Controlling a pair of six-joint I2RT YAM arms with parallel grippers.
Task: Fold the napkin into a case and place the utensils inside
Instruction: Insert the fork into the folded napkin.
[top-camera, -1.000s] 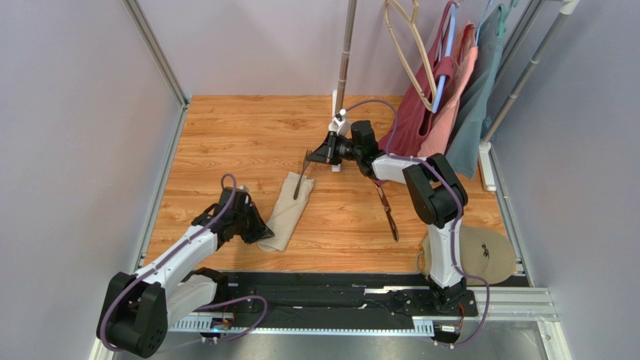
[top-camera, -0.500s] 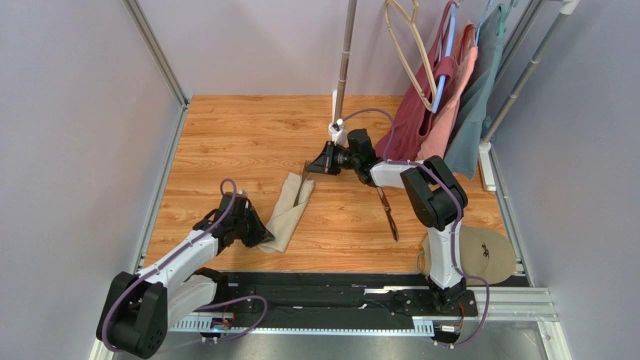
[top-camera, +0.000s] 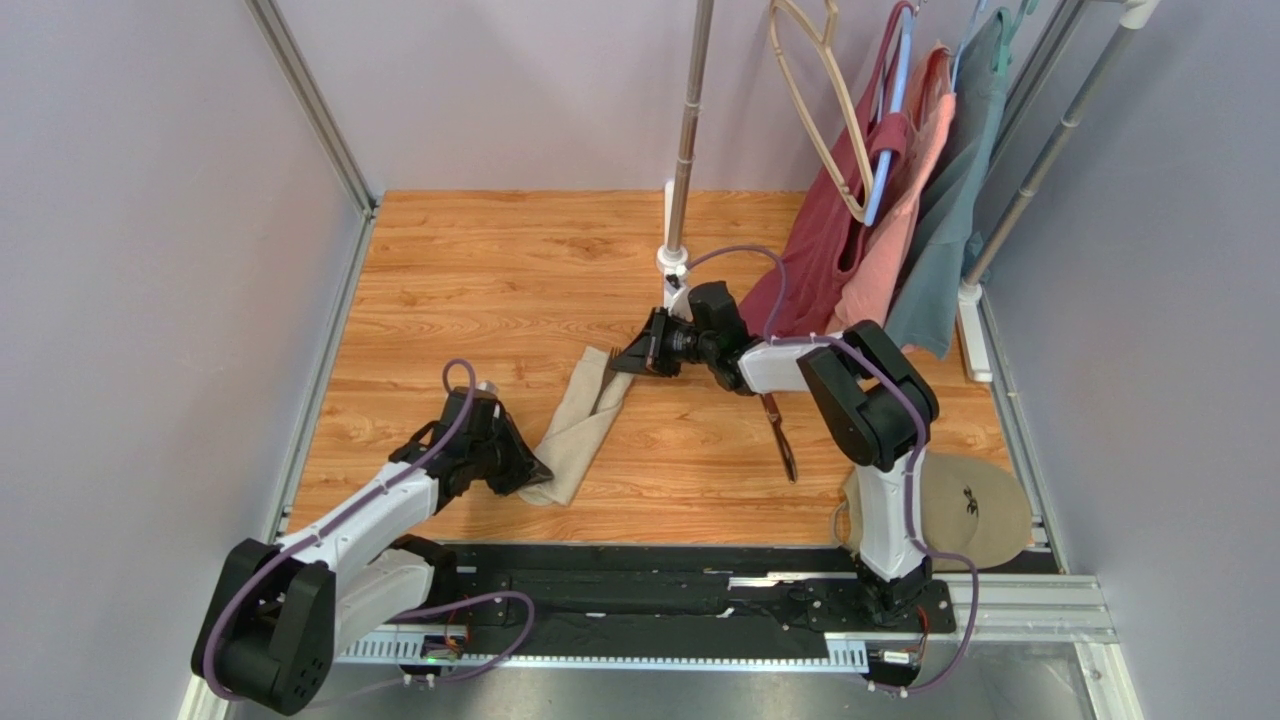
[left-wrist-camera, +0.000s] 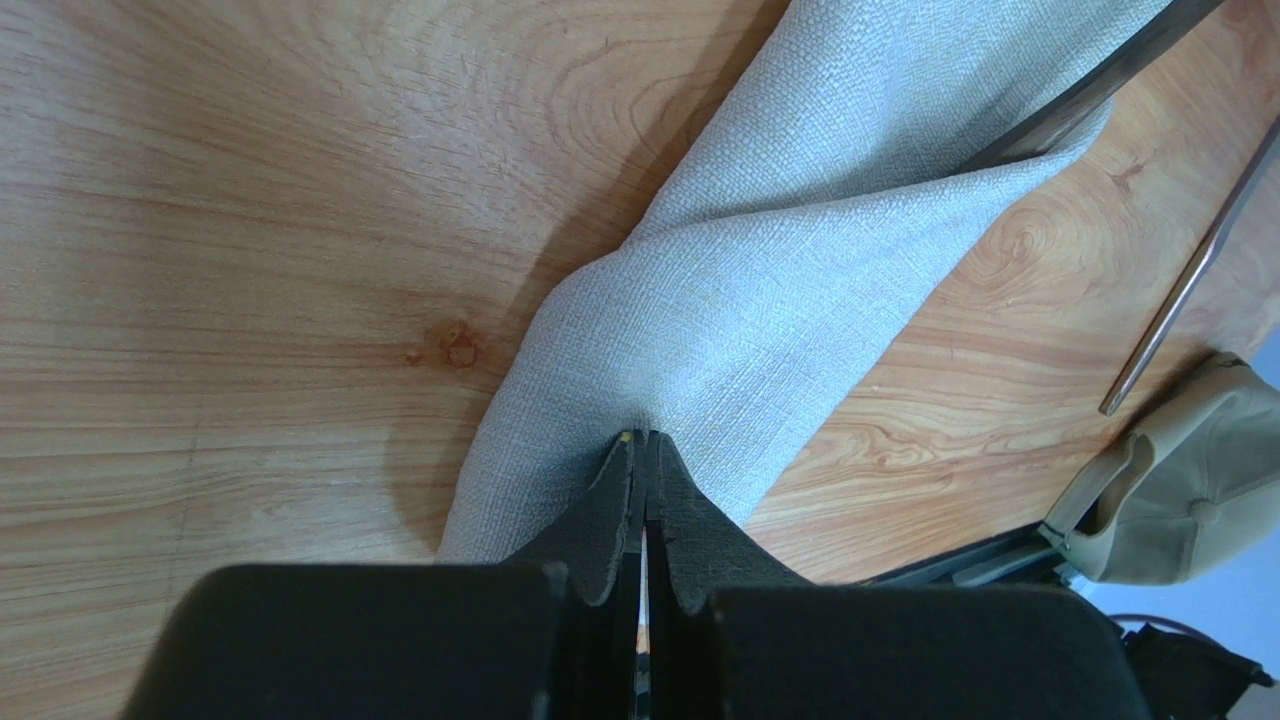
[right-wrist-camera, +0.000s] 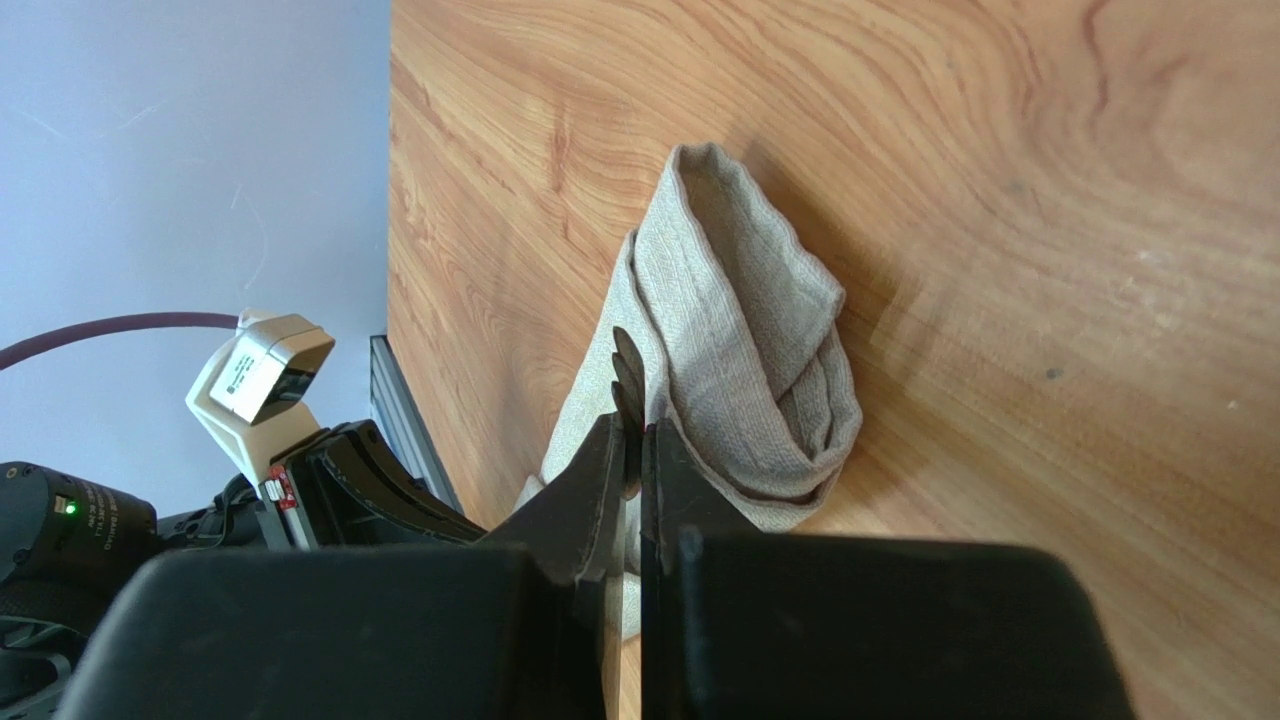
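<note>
The beige-tan case (top-camera: 583, 423) lies oblong on the wooden table. My left gripper (top-camera: 523, 468) is shut on its near end; in the left wrist view the fingertips (left-wrist-camera: 643, 444) pinch the cloth (left-wrist-camera: 796, 285). My right gripper (top-camera: 643, 357) is shut on the dark fork (top-camera: 616, 360) at the case's far end. The tines (right-wrist-camera: 627, 368) stick out past my fingers beside the cloth's open mouth (right-wrist-camera: 751, 360). A dark handle (left-wrist-camera: 1082, 98) runs into the case. One more utensil lies on the table to the right, also in the left wrist view (left-wrist-camera: 1187, 285).
A tan cap (top-camera: 962, 510) lies at the near right. Maroon, salmon and grey-teal garments (top-camera: 887, 210) hang at the back right. A metal pole (top-camera: 687, 135) stands on a white base (top-camera: 672, 270) just behind my right gripper.
My right gripper has moved nearer and lower with the fork, bringing it down to the case's far end. My left gripper has kept its hold, and the case has shifted slightly.
</note>
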